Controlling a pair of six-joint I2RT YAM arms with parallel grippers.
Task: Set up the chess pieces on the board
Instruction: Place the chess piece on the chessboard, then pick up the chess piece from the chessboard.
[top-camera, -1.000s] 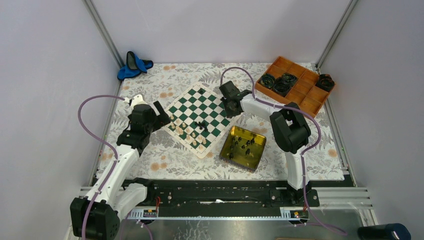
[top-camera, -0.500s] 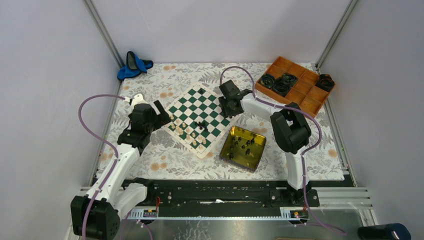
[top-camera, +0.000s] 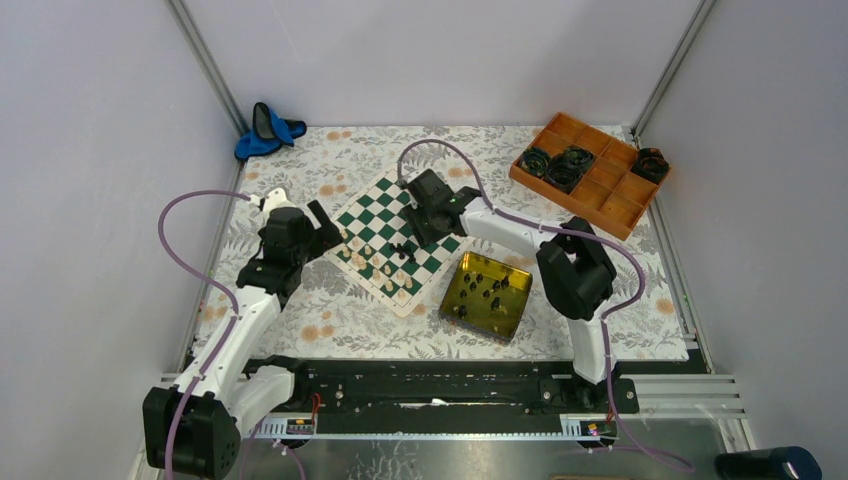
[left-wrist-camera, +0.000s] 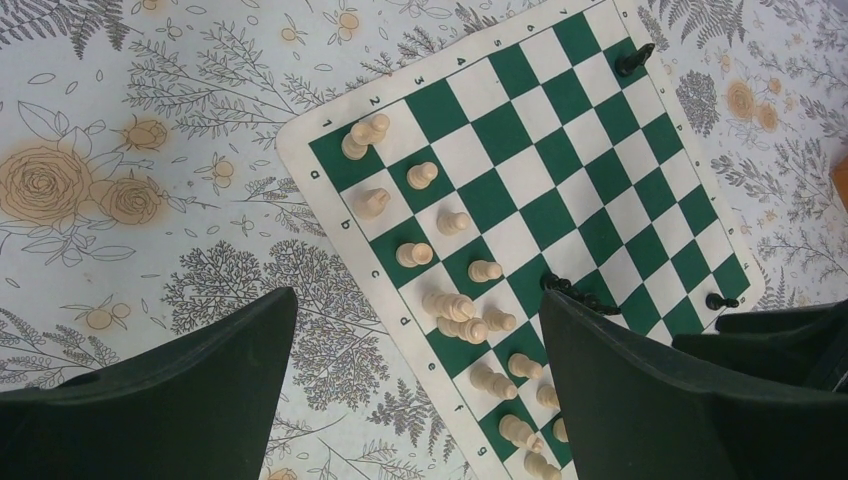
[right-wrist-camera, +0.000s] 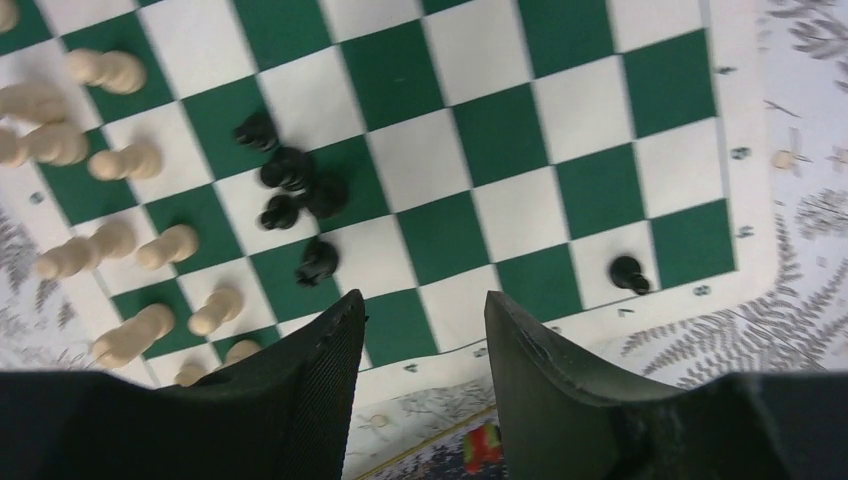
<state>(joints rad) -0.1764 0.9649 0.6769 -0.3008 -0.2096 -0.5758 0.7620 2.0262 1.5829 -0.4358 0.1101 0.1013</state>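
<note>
**Board part-filled, both claws empty**

On my screen the cream pieces (left-wrist-camera: 452, 303) crowd along the board's (top-camera: 380, 205) near-left side, several standing close to each other. A knot of black pieces (right-wrist-camera: 290, 180) sits bunched around mid-board, all standing up. A lone black piece (right-wrist-camera: 629, 273) stands upright close to the border. The board lies skewed like a diamond on the floral cloth (top-camera: 330, 320), in the middle of the table.

My right gripper (right-wrist-camera: 422, 305) hangs over the board's right part, jaws apart with only squares showing between them. My left gripper (left-wrist-camera: 415, 310) is at the board's left corner, jaws spread wide and holding nothing.

Just beside the board's near-right edge is the yellow tin tray (top-camera: 520, 305), with more black figures (top-camera: 490, 290) scattered in it. At the back right I see the orange tray (top-camera: 600, 195) with black coiled items (top-camera: 563, 165) in it, and a blue object (top-camera: 268, 130) lies at the back left
</note>
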